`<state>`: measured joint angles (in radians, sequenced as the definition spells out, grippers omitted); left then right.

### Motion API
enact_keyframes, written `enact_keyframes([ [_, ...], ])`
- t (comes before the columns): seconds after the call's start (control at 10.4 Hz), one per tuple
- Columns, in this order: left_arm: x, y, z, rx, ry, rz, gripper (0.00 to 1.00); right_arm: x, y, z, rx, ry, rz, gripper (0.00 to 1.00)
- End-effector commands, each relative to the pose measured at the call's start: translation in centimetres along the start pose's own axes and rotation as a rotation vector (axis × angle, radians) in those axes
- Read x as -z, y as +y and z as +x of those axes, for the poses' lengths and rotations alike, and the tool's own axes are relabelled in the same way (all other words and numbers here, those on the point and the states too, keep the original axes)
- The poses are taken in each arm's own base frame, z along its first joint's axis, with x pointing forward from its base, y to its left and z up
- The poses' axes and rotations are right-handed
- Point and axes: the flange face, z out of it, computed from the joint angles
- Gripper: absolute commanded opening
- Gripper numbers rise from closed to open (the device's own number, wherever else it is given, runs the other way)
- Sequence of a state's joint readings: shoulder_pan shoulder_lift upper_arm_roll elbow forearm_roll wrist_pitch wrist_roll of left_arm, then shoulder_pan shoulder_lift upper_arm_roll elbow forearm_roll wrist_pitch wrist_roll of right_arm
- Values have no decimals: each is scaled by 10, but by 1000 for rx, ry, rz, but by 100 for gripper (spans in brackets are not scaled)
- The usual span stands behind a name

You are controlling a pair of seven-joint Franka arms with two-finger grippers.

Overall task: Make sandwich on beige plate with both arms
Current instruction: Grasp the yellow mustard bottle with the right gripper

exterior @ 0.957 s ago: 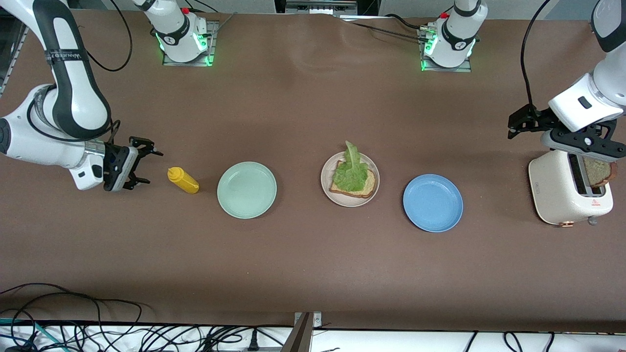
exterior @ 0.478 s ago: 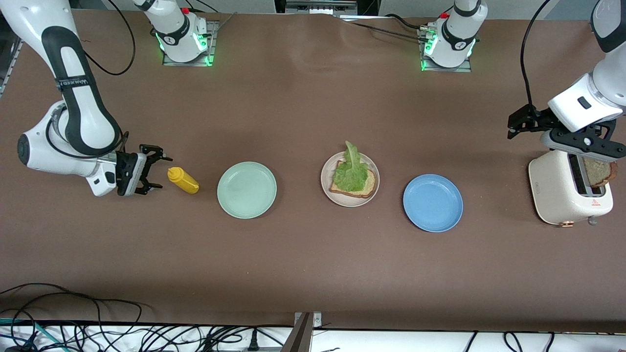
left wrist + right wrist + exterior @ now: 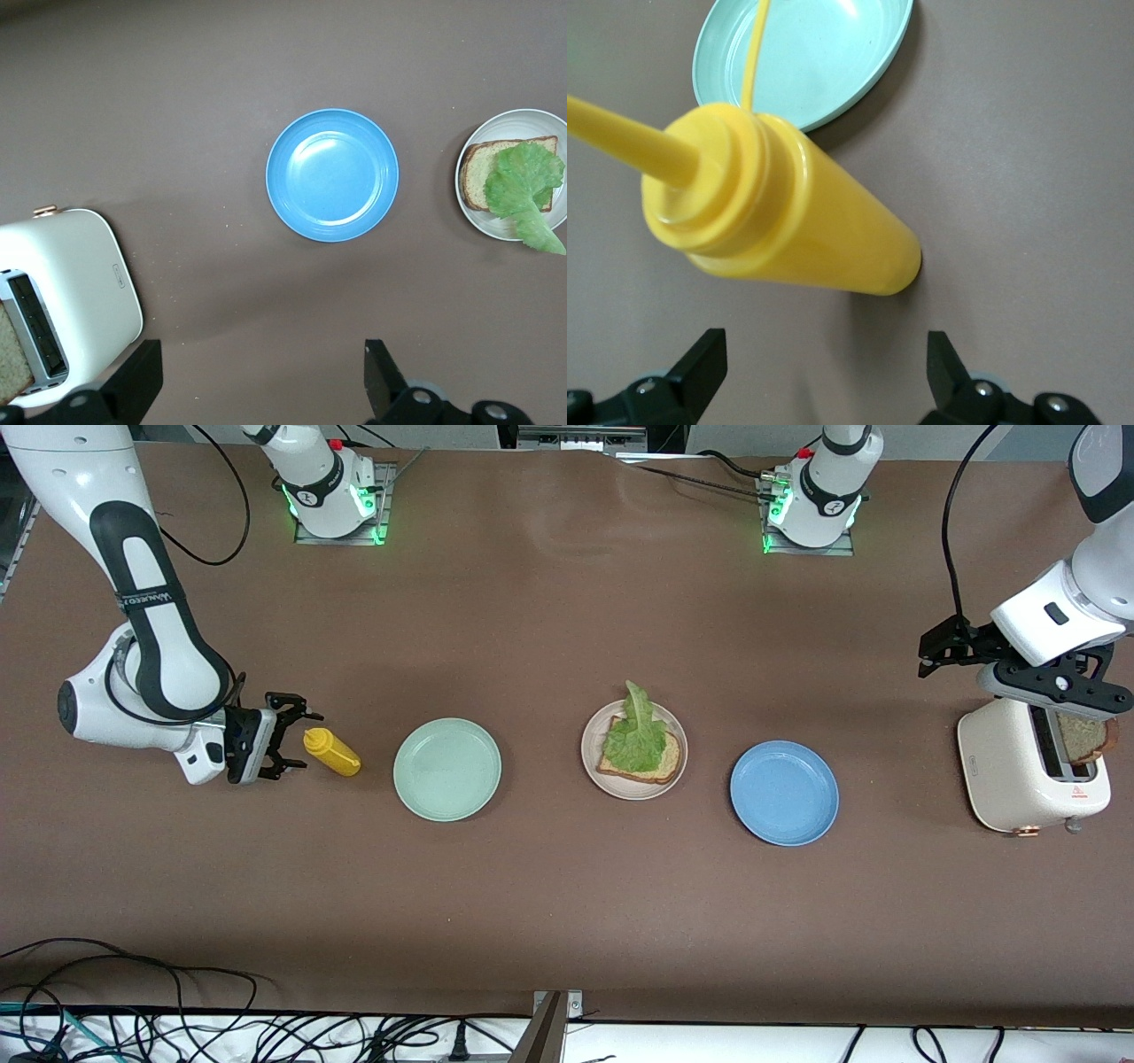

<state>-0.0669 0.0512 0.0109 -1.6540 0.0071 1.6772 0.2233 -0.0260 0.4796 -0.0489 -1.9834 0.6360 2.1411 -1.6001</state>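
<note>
A brown table (image 3: 549, 903) carries all items. The toaster (image 3: 1019, 775) stands at the left arm's end, a bread slice (image 3: 1085, 740) upright in its slot. The left gripper (image 3: 1050, 691) hangs over the toaster, jaws wide open, holding nothing. The right gripper (image 3: 285, 737) sits low just beside the yellow bottle (image 3: 332, 751), jaws open and apart from it. Three plates lie in a row: the mint plate (image 3: 447, 769) near the bottle, the beige plate (image 3: 592, 766) midway, the blue plate (image 3: 784, 793) toward the toaster. The beige plate holds one bread slice (image 3: 669, 760) with lettuce (image 3: 635, 740) on top.
</note>
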Motion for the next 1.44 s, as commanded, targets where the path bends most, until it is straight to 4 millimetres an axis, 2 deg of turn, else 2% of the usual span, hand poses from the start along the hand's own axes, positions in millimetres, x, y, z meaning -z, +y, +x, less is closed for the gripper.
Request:
enact_keyframes([
  [0.0, -2, 1, 0, 3, -1, 0, 100, -8, 3, -1, 9, 22, -9, 100],
  [0.29, -7, -2, 9, 0, -5, 23, 100, -15, 4, 5, 20, 19, -27, 100],
  [0.57, 2, -5, 8, 78, 9, 29, 100, -20, 2, 12, 25, 28, -34, 100],
  [0.77, 17, -24, 5, 129, 41, 23, 100, -26, 3, 13, 5, 53, -33, 100],
  [1.34, 22, -26, 6, 120, 48, 34, 100, -42, 2, 21, 28, 44, -35, 100],
])
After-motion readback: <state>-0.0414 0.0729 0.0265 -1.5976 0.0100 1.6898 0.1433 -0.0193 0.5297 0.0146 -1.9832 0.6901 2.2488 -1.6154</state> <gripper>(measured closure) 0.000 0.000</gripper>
